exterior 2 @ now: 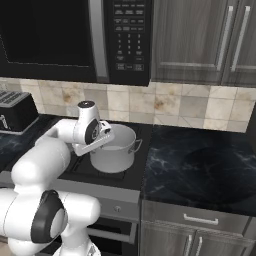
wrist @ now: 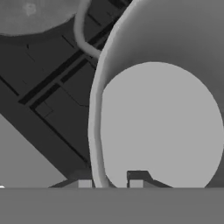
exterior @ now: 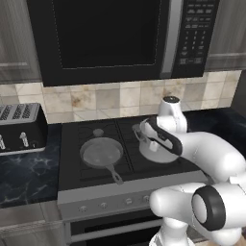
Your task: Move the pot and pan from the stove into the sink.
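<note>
The tall silver pot (exterior 2: 117,150) stands on the right burner of the black stove (exterior: 72,139). My gripper (wrist: 110,183) reaches down over the pot's near-left rim, one fingertip (wrist: 84,183) outside the wall and the other inside, still open around the rim. In the right base view the gripper (exterior 2: 105,135) sits at the pot's left edge. The arm covers part of the pot (exterior: 156,149) in the left base view. The shallow pan (exterior: 101,153) rests on the left front burner, its dark handle pointing toward the stove's front. The sink is out of view.
A black toaster (exterior: 19,127) stands on the counter left of the stove. A black microwave (exterior: 110,38) hangs above the cooktop. Dark marble counter (exterior 2: 200,165) stretches to the right of the stove, with grey cabinets (exterior 2: 200,40) above it.
</note>
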